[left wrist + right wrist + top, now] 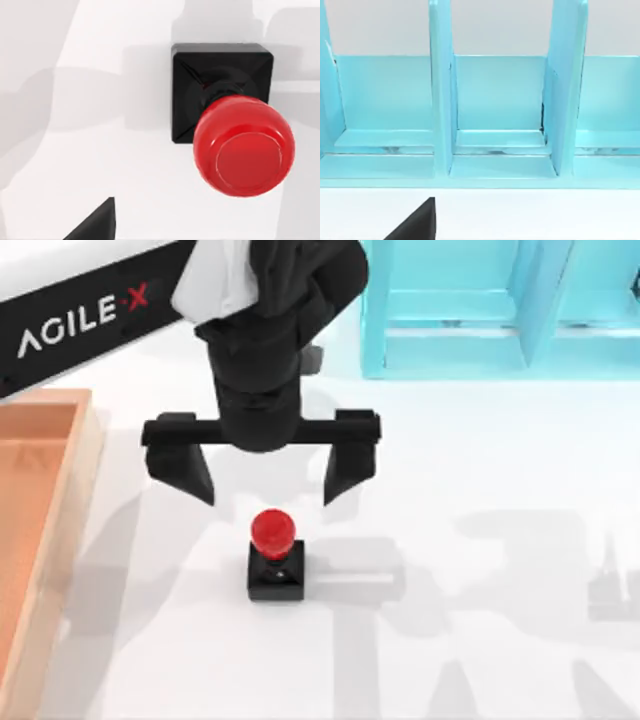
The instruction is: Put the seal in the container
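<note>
The left gripper (264, 480), a black two-finger claw on the AgileX arm reaching in from the top view's upper left, hangs above the white table (480, 640) with its fingers (186, 471) spread wide and nothing between them. The fingertips point toward the seal (275, 558), a small stamp with a black square block base and a round glossy red knob handle, which stands upright on the table just past the tips, apart from both fingers. The gap between the fingers is wider than the stamp.

In the left wrist view the seal (231, 125) sits close to the camera, its red knob rising off the black base, with bare white table around it and one dark fingertip (95, 222) at the edge of the picture.

The container (60, 500), a large shallow wooden tray with a pale wood rim and orange-brown floor, lies along the table's left edge, well apart from the seal, which rests on the table outside it.

A light blue shelf-like frame (470, 310) with upright dividers stands at the far side of the table toward the right. The right wrist view faces this frame (495, 110), with a dark fingertip (415, 222) low in the picture; whether the right gripper is spread or pressed together I cannot tell
</note>
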